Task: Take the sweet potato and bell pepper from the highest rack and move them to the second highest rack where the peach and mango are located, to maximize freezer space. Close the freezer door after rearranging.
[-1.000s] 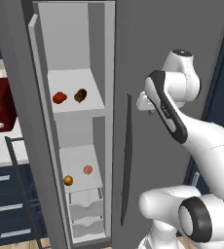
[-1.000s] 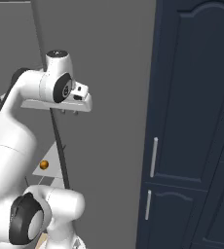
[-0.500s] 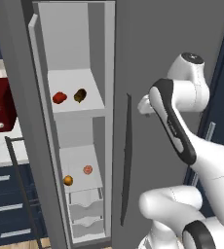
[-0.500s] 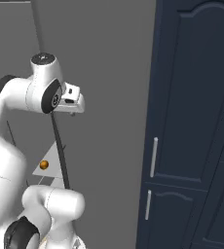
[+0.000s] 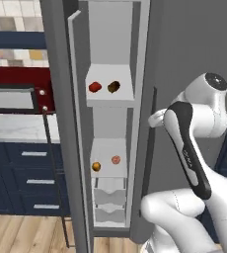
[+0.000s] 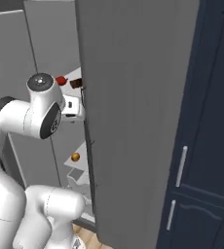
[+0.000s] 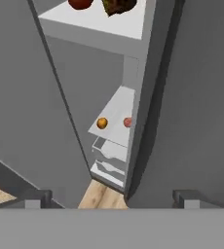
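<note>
The arm bends up beside the freezer door (image 5: 147, 163); its gripper (image 7: 109, 197) spreads wide, empty. Bell pepper (image 5: 95, 87) and sweet potato (image 5: 114, 87) sit on the highest rack (image 5: 110, 97).

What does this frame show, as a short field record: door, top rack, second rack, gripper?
door: freezer door open
top rack: bell pepper left, sweet potato right, apart
second rack: mango left, peach right
gripper: open, empty, outside the freezer, facing the shelves
task: nothing moved yet
</note>
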{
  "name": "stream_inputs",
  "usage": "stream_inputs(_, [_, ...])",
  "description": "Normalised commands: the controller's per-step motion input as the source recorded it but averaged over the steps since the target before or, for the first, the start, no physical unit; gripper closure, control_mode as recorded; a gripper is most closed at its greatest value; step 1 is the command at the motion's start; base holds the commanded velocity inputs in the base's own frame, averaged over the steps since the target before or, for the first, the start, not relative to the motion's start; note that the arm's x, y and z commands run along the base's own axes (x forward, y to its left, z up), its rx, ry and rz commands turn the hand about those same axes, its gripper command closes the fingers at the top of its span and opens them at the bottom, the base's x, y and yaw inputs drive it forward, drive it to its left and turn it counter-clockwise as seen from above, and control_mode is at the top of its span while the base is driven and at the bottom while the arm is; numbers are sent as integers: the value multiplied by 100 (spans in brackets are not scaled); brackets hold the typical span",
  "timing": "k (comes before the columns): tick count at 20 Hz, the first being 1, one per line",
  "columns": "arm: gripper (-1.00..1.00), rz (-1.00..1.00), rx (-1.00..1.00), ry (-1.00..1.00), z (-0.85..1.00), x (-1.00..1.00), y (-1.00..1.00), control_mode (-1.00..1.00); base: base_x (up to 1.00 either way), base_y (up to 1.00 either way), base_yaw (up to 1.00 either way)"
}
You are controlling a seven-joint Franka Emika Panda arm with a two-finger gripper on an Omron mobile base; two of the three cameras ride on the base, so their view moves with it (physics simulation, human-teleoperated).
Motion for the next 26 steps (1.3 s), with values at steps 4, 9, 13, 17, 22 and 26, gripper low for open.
stream_inputs(4, [-100,0,0,0,0,0,0,100,7,19,51])
stream_inputs(9, [-100,0,0,0,0,0,0,100,14,7,14])
stream_inputs(13, [-100,0,0,0,0,0,0,100,38,1,0])
stream_inputs(17, [-100,0,0,0,0,0,0,100,57,1,10])
stream_inputs(22, [-100,0,0,0,0,0,0,100,51,13,9])
stream_inputs(26, [-100,0,0,0,0,0,0,100,40,50,0])
